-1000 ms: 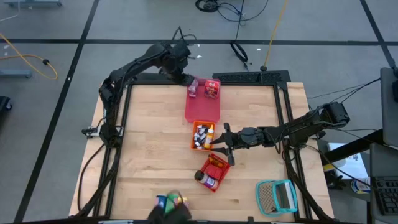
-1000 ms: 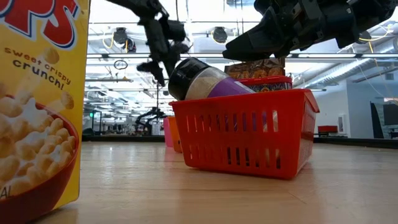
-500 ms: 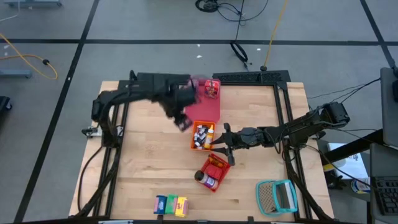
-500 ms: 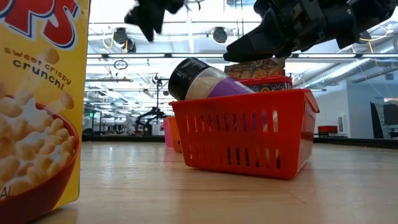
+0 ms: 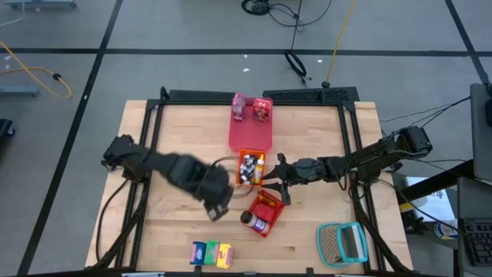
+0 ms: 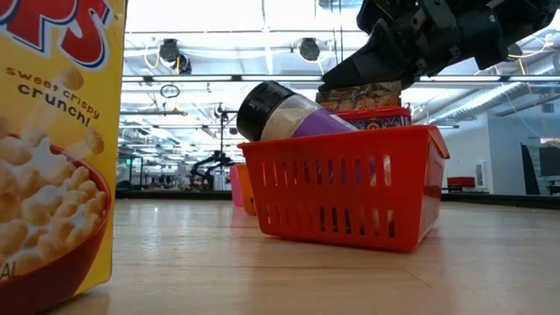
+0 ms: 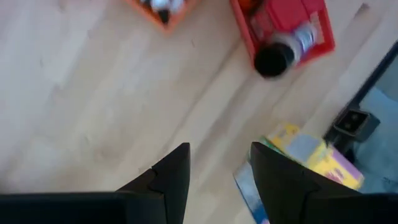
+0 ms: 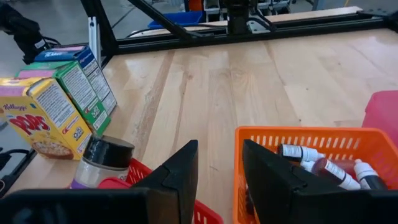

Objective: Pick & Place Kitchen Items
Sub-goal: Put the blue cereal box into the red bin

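The high view shows the whole table [image 5: 184, 131]: the pink tray [image 5: 250, 137] near 12 o'clock with two small cartons [image 5: 250, 109] at its far end, the orange basket [image 5: 250, 166] of tiny bottles [image 5: 249, 167] at centre, the red basket [image 5: 267, 209] toward 5 o'clock, and a row of blue, green and yellow cartons [image 5: 211, 252] at 6 o'clock. A teal-framed mesh item [image 5: 342, 242] lies toward 4 o'clock.

The low view shows what the overhead cannot — the dark-lidded jar [image 6: 284, 112] lies tilted on the red basket's rim, lid outward, with a small red container [image 6: 374, 115] behind it. A yellow cereal carton [image 6: 54, 149] fills the near side.

The left gripper [image 5: 217, 204] hovers over bare wood between the orange basket and the carton row. Its wrist view shows the fingers [image 7: 171, 174] partly apart with nothing between them and touching nothing.

The right gripper [image 5: 277, 175] sits between the orange and red baskets. Its fingers [image 8: 180, 168] are partly apart and empty — the orange basket's rim lies just beyond them.
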`<action>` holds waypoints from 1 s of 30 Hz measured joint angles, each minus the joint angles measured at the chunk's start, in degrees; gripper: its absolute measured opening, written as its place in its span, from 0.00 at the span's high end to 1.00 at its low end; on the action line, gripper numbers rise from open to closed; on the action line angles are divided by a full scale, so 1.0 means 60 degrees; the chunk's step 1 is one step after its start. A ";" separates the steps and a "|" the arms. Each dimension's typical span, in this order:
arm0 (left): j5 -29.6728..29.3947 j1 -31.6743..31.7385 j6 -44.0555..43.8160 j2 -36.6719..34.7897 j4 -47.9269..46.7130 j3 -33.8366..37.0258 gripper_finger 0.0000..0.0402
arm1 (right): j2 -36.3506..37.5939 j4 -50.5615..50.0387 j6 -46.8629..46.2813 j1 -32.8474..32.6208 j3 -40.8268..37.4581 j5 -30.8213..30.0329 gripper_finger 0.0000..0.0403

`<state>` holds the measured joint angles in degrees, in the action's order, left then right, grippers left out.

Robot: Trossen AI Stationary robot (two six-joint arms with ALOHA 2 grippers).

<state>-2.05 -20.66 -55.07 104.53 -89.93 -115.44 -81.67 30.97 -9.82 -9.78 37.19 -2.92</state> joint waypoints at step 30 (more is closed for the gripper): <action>-0.1727 -0.4672 -0.8288 0.0007 0.1771 0.2184 0.58 | 0.0000 0.0002 -0.0004 -0.0011 0.0000 0.0002 0.71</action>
<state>-12.42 -48.69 -104.79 104.57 -79.31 -102.33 -81.67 30.98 -9.85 -9.85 37.19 -2.91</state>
